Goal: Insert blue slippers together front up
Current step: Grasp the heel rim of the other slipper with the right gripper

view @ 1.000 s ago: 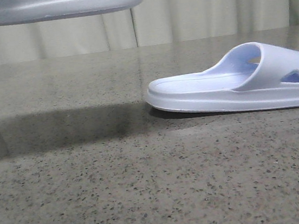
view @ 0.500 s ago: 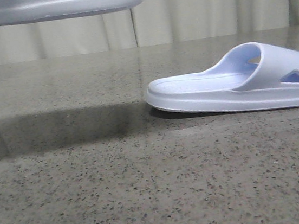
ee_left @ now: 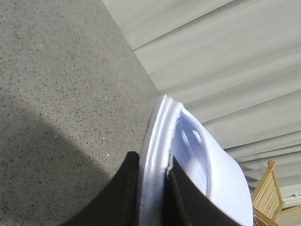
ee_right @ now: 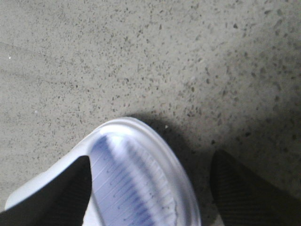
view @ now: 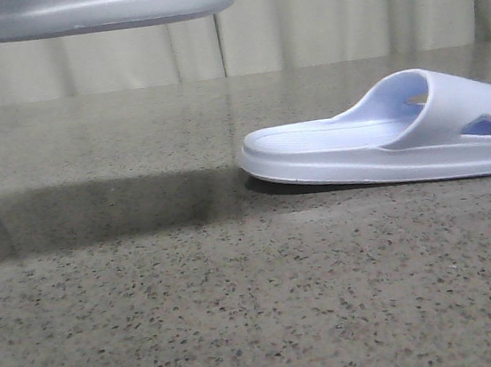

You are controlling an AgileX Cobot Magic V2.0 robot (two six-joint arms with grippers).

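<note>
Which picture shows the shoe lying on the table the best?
The front view: the slipper on the table shows side-on, with strap, triangular cutout and thick sole, only its right end cut off. The right wrist view shows just one rounded end and ribbed footbed. The left wrist view shows only the other slipper, held in the left gripper.

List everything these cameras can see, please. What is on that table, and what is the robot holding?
Slippers: two, pale blue; one lying on the table at right, one held up in the air at upper left.
Table: one, speckled grey stone.
Curtain: one, pale, behind the table.
Wooden chair: one, tan, partly seen in the left wrist view.
Left gripper: black, clamped on the raised slipper's edge.
Right gripper: black, open, one finger over the lying slipper.
</note>
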